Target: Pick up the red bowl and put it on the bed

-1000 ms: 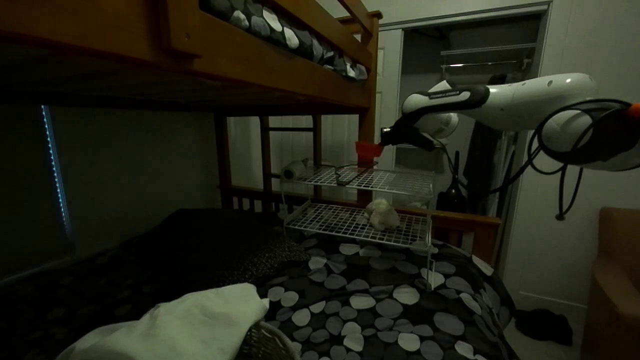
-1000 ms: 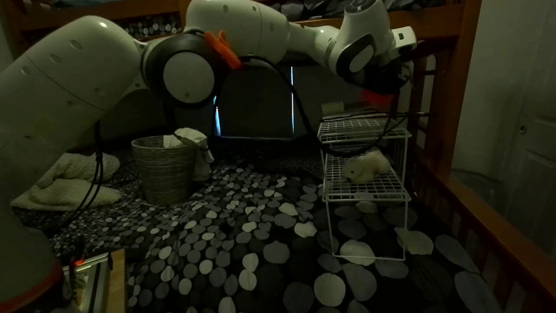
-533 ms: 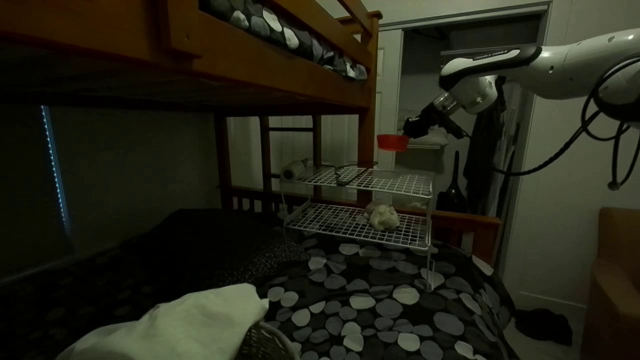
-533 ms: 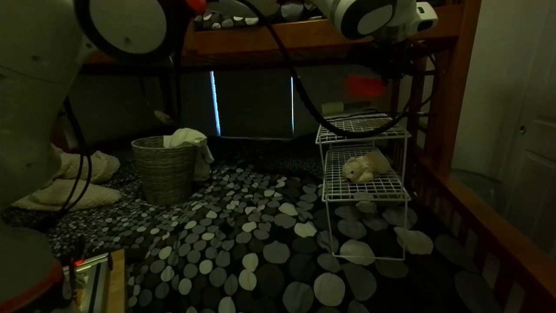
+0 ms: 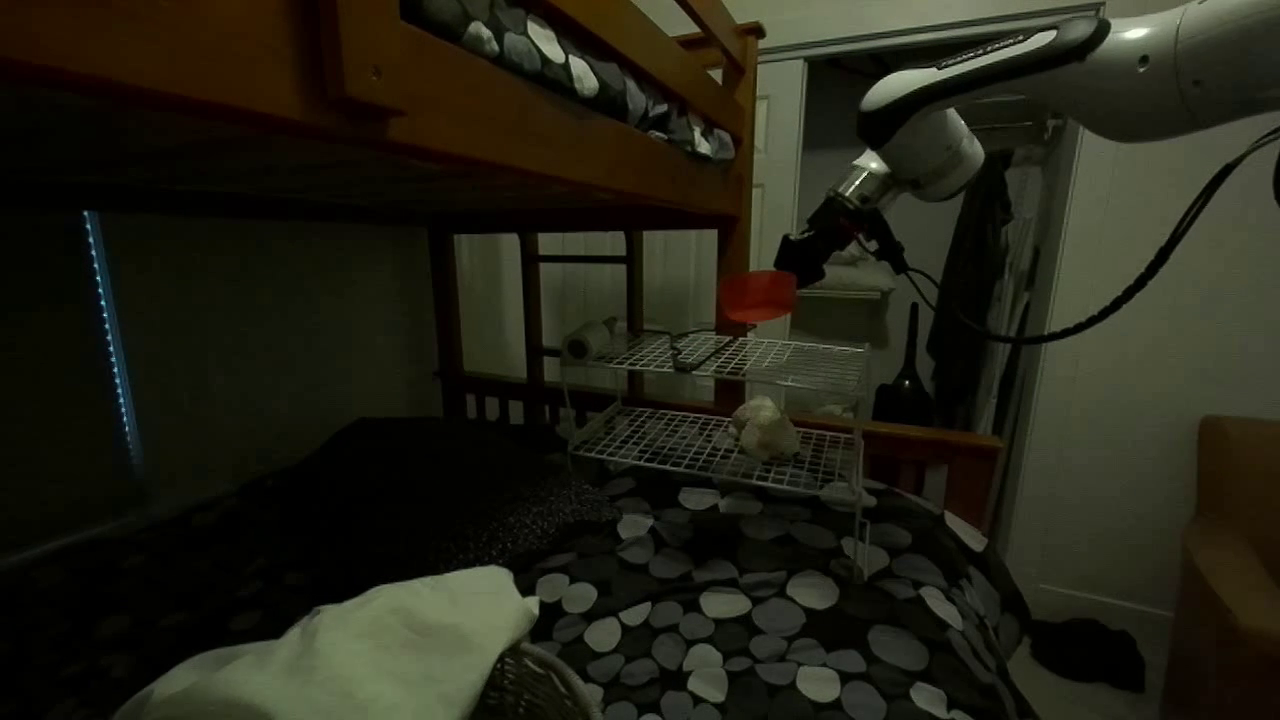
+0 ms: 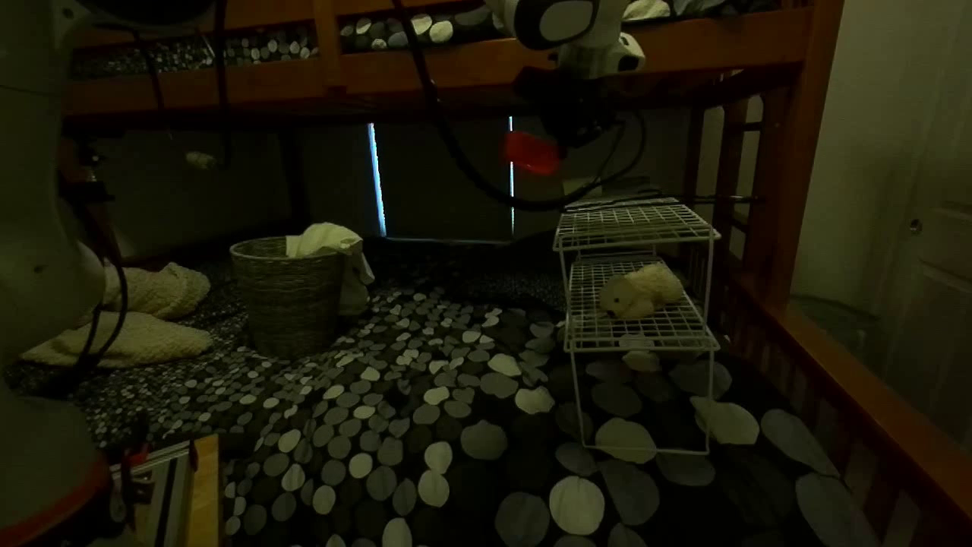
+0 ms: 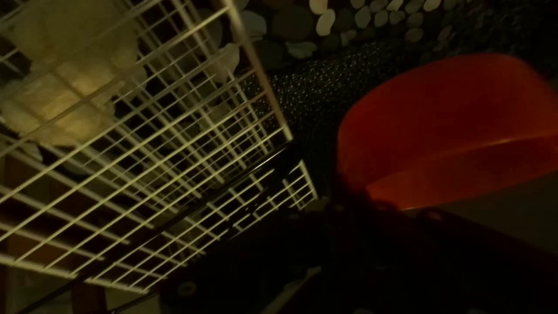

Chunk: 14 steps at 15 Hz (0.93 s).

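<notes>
The red bowl (image 5: pixel 758 296) hangs in the air, gripped at its rim by my gripper (image 5: pixel 793 276). It also shows, a little tilted, in an exterior view (image 6: pixel 530 153), left of and higher than the wire rack's top shelf. In the wrist view the bowl (image 7: pixel 444 126) fills the right side, with my dark gripper (image 7: pixel 362 203) shut on its near edge; the fingertips are hard to make out in the dim light. The lower bed with its dotted cover (image 5: pixel 740 600) lies below the bowl and also shows in an exterior view (image 6: pixel 425 414).
A white wire rack (image 6: pixel 638 220) stands on the bed, with a pale stuffed toy (image 6: pixel 642 292) on its lower shelf. Dark rods lie across its top. A woven basket (image 6: pixel 287 304) with a white cloth stands on the bed. The upper bunk (image 6: pixel 577 64) runs close above my gripper.
The arm has carried the bowl sideways from above the rack's top shelf, past the rack's edge in an exterior view. The gripper stays shut on the bowl.
</notes>
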Each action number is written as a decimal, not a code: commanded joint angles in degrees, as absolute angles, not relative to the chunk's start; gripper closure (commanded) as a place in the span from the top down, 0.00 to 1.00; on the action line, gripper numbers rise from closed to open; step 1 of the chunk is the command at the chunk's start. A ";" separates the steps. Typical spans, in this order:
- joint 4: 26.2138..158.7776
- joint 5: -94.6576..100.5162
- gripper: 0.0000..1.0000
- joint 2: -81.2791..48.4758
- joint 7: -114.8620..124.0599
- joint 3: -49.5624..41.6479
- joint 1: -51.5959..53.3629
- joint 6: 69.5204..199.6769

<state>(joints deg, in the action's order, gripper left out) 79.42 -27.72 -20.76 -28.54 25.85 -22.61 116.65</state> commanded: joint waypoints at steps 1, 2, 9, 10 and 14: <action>80.23 -30.32 0.04 -19.13 -28.34 17.94 -15.46 115.78; 81.03 -30.16 0.04 -18.47 -27.54 16.97 -14.15 115.89; 89.66 -21.29 0.01 -14.24 -29.78 11.53 -6.05 113.40; 91.87 -20.12 0.01 -13.26 -29.75 11.55 -4.40 115.81; 95.29 -15.16 0.01 -14.23 -27.44 12.45 2.21 123.51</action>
